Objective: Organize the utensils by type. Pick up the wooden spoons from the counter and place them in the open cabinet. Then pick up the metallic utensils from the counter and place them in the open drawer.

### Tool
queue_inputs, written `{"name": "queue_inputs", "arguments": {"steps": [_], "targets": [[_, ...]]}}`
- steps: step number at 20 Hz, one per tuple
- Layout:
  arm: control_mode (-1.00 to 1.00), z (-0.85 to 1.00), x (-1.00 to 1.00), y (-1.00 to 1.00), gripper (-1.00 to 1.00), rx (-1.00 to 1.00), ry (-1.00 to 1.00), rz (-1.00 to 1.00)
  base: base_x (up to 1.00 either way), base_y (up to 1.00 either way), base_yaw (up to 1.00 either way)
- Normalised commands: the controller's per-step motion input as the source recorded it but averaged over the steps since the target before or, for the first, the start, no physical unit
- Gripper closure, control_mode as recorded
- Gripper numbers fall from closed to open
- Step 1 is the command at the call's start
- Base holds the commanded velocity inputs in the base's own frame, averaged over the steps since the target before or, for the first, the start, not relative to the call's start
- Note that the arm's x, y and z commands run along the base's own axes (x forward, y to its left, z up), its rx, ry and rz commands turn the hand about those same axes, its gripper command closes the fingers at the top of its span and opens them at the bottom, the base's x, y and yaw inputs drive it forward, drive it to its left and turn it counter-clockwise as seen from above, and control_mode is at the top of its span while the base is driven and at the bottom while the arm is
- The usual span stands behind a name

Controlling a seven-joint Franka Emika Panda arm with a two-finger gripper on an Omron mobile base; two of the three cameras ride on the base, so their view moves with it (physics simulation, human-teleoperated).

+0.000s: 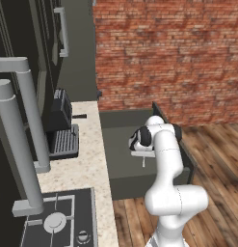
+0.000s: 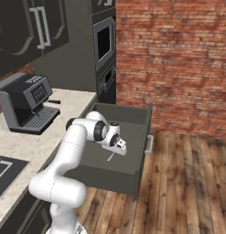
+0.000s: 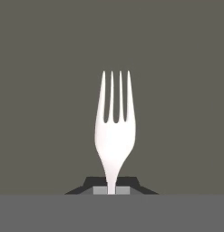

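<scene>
The fork [image 3: 114, 136] was pinched by its handle in the gripper [image 3: 111, 189], tines pointed down toward the flat bottom of the open drawer [image 2: 132, 121]. It seemed held clear of the bottom. A coffee machine [image 2: 27, 103] was left on the surface [image 2: 23, 141].

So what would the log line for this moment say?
pincer: shut on fork | place: over open drawer | fork: not yet released

My left base camera sits behind me, looking forward and down along the table [image 1: 86, 159] to the open drawer [image 1: 121, 166]. My right one sees that drawer [image 2: 132, 123] from the other side. My hand camera looks close down at the drawer's floor [image 3: 41, 90].
</scene>
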Motion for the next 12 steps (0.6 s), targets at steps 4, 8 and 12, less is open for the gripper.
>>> {"name": "queue_inputs", "arguments": {"steps": [4,8,12], "targets": [[-1.0,-0.15,0.0,0.0,1.0,0.0,0.0,0.0,0.0,0.0,0.0],[-1.0,-0.14,0.0,0.0,1.0,0.0,0.0,0.0,0.0,0.0,0.0],[-1.0,-0.06,0.0,0.0,1.0,0.0,0.0,0.0,0.0,0.0,0.0]]}}
